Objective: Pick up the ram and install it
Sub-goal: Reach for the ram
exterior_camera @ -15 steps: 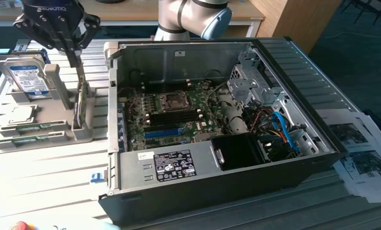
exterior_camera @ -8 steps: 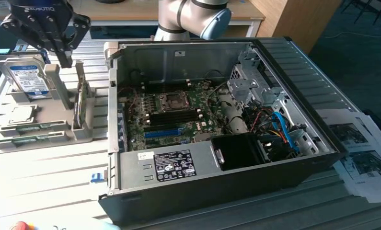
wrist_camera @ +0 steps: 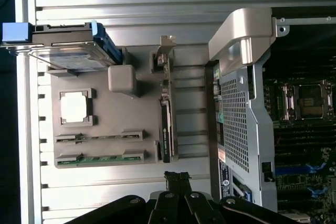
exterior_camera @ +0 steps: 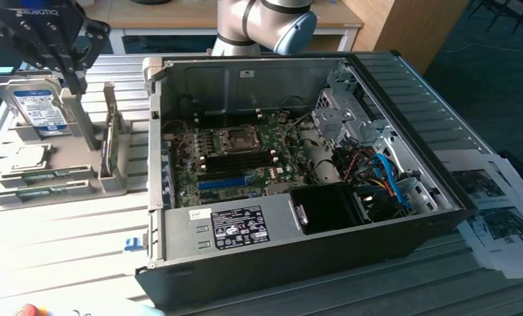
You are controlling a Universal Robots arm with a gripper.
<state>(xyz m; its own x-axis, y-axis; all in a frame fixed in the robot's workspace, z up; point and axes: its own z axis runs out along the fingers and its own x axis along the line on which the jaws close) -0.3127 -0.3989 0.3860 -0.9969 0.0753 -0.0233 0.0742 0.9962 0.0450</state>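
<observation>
Grey moulded plastic forms the parts holder (exterior_camera: 68, 164) (wrist_camera: 121, 108) at the exterior view's left, resting on a slatted aluminium table (exterior_camera: 59, 243). The ram (exterior_camera: 112, 148) (wrist_camera: 166, 124), a long, narrow, dark circuit-board stick with green showing along it, stands on edge in a slot at the holder's end nearest the exterior camera. A silver hard drive with a blue-white label (exterior_camera: 35, 105) (wrist_camera: 68, 59) stands upright at the holder's far end, and a square silver processor chip (exterior_camera: 29, 158) (wrist_camera: 73, 107) lies flat beside the ram and another green stick in slots (wrist_camera: 100, 157). In the exterior view's upper left the black two-finger gripper (exterior_camera: 72, 79) (wrist_camera: 177, 178) hangs above the holder, fingertips pressed together and grasping nothing, apart from the ram.
</observation>
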